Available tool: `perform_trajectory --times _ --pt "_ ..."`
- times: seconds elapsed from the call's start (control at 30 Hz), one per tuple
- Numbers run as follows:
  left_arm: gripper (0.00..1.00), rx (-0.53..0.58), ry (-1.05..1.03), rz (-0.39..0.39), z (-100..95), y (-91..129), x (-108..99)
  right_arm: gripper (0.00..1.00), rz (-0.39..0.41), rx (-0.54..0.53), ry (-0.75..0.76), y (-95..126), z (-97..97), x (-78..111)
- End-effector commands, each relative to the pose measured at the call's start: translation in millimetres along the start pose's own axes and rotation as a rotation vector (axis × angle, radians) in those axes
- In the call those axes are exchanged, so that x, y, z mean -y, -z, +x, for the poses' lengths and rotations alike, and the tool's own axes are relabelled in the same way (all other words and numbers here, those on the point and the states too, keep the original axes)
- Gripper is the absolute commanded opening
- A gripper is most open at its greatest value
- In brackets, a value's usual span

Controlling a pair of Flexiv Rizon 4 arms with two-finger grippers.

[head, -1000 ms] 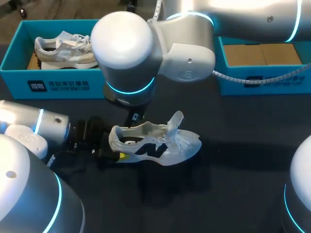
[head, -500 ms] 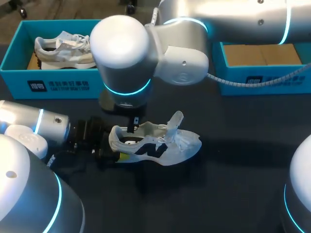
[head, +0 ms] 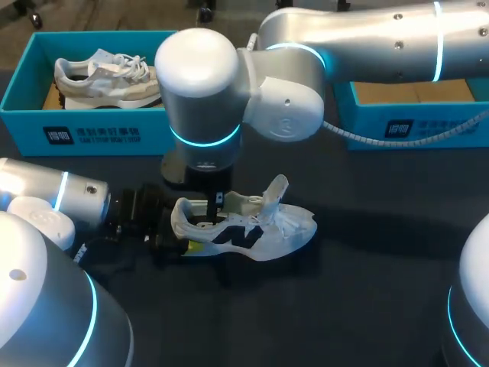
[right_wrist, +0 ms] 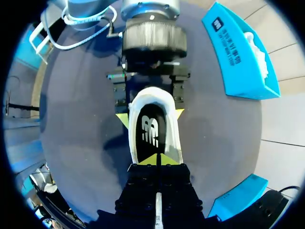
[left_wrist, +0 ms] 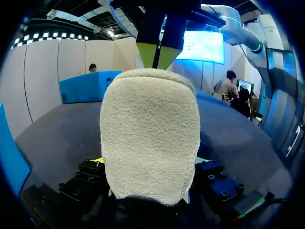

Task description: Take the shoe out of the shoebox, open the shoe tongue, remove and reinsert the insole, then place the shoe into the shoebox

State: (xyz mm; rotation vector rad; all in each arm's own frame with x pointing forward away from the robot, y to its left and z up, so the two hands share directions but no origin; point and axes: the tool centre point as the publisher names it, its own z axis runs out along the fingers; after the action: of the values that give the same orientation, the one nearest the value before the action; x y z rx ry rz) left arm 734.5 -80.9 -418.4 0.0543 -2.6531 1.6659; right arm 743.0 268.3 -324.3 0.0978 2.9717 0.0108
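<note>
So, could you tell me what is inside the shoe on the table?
A dark insole lies inside the shoe. The right hand sits over it, hiding its front part.

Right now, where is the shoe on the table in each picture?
Head view: shoe mid-table, toe pointing right.
Left wrist view: its fuzzy heel, close up, in the middle.
Right wrist view: seen from above, just ahead of the right gripper.
Landmark: the right gripper, above the shoe in all three.
</note>
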Motion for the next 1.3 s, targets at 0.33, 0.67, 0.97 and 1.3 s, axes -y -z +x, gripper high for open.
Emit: perform_trajectory --times 0.33,0.67,0.97,1.3 --pt "0.0 0.004 0.0 0.001 0.6 -2 -2 0.0 0.002 -0.07 0.045 -27 -5.3 10.3" --pt "0.0 0.004 0.0 0.001 0.6 -2 -2 0.0 0.005 -0.099 0.035 -32 8.1 17.8" --pt "0.0 0.004 0.0 0.001 0.6 -2 -2 0.0 0.004 -0.115 0.032 -40 9.8 19.5" --pt "0.0 0.004 0.0 0.001 0.6 -2 -2 0.16 -0.004 -0.109 0.028 -50 3.2 19.0"
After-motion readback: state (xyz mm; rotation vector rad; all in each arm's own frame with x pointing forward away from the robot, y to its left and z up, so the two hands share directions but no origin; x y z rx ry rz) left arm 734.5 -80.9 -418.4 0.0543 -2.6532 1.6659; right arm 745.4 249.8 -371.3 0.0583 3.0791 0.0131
